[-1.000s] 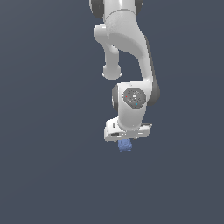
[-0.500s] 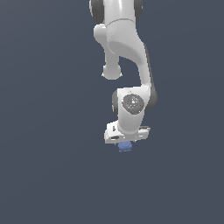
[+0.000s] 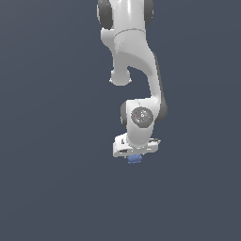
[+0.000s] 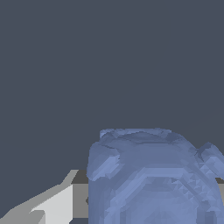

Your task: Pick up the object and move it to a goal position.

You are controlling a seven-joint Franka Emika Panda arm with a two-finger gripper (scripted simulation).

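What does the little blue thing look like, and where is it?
Follow the big white robot arm down to its hand. The object pokes out just beneath it: small, lumpy and periwinkle blue, the only coloured thing against the plain dark grey.

In the exterior view the object (image 3: pixel 134 159) is half hidden beneath the gripper (image 3: pixel 135 156), too small for detail; the wrist view's edge crops it.
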